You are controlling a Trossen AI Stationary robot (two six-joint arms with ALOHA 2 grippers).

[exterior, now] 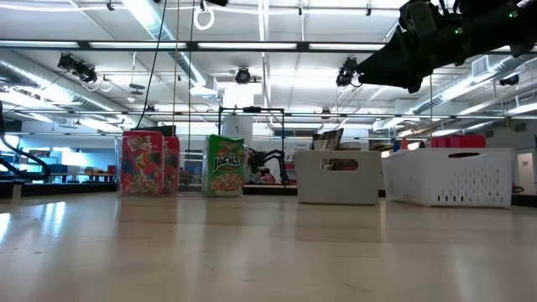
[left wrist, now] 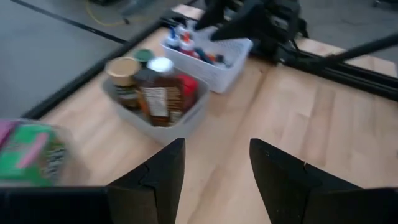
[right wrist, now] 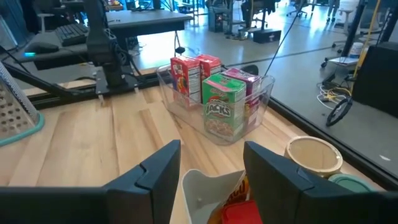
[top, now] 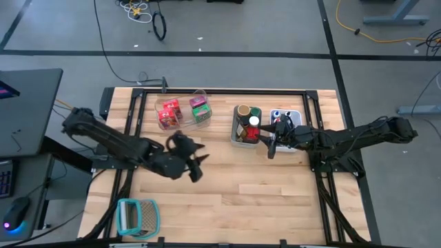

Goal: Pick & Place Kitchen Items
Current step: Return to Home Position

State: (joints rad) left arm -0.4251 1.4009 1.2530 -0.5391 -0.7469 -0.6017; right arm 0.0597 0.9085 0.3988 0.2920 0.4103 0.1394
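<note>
The left gripper (top: 198, 162) hangs over bare worktop (top: 262, 200) in front of the clear bin (top: 185, 125), its 2 fingers spread apart with nothing between them; its wrist view (left wrist: 216, 149) looks past the parted fingers towards the grey and white bins, both apart from it. The clear bin stands at the far side of the worktop and holds the red packets (top: 169, 114) and a green packet (top: 200, 110), upright side by side. To its right stands the grey bin (top: 236, 140), packed with a brown jar (top: 242, 111) under a tan lid, a white-capped bottle (top: 253, 121) and other jars. Touching or just beside it on the right is the white bin (top: 298, 114), where the small capped bottles (top: 279, 116) lie. The right gripper (top: 269, 145) hovers above the near edge of the grey bin, close to the white bin; its 2 fingers are also apart and empty, and its wrist view (right wrist: 211, 152) shows the grey bin's corner and a red cap directly below the gap, with the packets in the clear bin farther off. The teal-rimmed metal grater (top: 138, 215) lies near the front left corner, well apart from both grippers.
</note>
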